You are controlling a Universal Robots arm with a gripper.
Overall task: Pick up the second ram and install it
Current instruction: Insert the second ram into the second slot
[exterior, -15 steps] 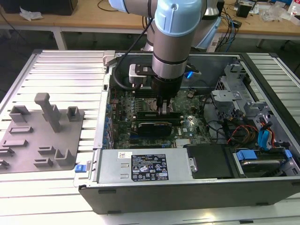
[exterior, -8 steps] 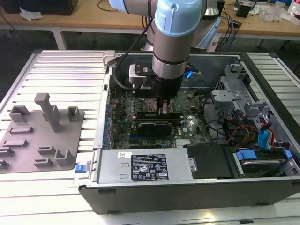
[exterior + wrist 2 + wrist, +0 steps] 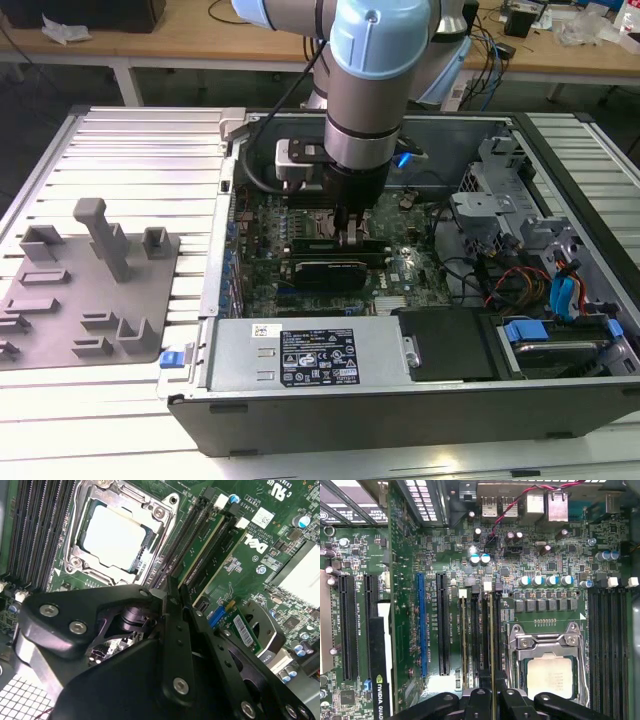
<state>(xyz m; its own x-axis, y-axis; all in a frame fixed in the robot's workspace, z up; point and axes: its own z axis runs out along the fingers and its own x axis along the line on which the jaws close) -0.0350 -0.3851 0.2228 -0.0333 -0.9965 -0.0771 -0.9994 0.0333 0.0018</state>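
Note:
The second ram [image 3: 492, 640] is a thin green stick seen edge-on, standing in a motherboard slot beside the square processor socket [image 3: 547, 665]. My gripper [image 3: 492, 697] straddles the middle of it, a black finger pressed against each side, so it is shut on the stick. In the second wrist view the same stick [image 3: 202, 547] runs up from between the fingertips of the gripper [image 3: 176, 587]. Another stick [image 3: 464, 640] stands a few slots away on the side far from the socket. In the exterior view the gripper [image 3: 350, 238] reaches down into the open computer case [image 3: 400, 400].
A black graphics card [image 3: 325, 270] lies just in front of the gripper. The power supply [image 3: 300, 355] fills the case's near side. Drive bays and loose cables [image 3: 520, 280] crowd the exterior view's right. A grey fixture tray [image 3: 90, 280] rests on the slatted table at the exterior view's left.

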